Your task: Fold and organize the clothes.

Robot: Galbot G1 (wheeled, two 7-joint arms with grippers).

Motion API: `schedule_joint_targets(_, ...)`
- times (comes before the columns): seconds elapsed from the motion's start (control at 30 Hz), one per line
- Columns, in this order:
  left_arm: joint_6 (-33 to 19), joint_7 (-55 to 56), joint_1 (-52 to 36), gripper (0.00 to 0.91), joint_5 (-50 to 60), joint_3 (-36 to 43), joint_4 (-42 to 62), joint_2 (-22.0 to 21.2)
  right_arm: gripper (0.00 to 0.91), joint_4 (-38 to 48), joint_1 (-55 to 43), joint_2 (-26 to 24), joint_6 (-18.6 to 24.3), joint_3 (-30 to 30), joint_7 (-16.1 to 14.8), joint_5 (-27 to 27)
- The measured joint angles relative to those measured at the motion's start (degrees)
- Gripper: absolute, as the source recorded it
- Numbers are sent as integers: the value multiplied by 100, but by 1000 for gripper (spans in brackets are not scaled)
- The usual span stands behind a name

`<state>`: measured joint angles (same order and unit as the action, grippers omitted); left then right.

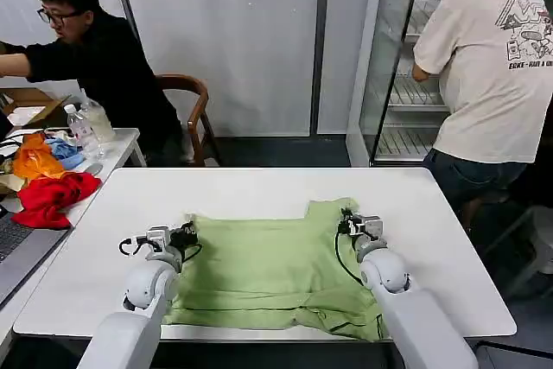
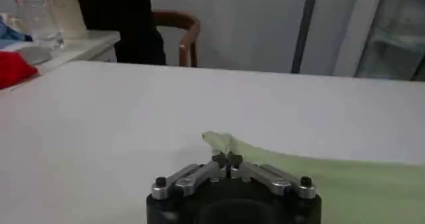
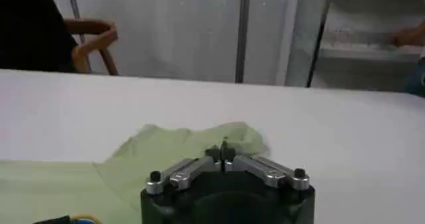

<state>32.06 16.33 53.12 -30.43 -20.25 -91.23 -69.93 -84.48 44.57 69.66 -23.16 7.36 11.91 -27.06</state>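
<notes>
Bright even indoor light; soft shadows; wrist views slightly blurred.

We can read no text for certain; the print on the cream T-shirt (image 1: pixel 524 39) at far right is too small to make out.

Light green shirt (image 1: pixel 268 270) spread flat on white table, near edge rumpled.

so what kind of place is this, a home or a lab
Probably a lab or test room, not a home: a plain white table holding one green shirt, bare panel walls, and an open glass-door fridge.
</notes>
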Motion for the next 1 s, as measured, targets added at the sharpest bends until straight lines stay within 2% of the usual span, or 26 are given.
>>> schedule_joint_targets(0.57, -27, 17, 82, 20, -180, -124, -266, 150, 0, -964, 475, -218, 81, 166, 98, 40)
schedule_joint_targets(1.0, -2, 65, 616, 20, -301, -316, -900, 339, 0, -2121, 1406, -326, 3, 390, 362, 312)
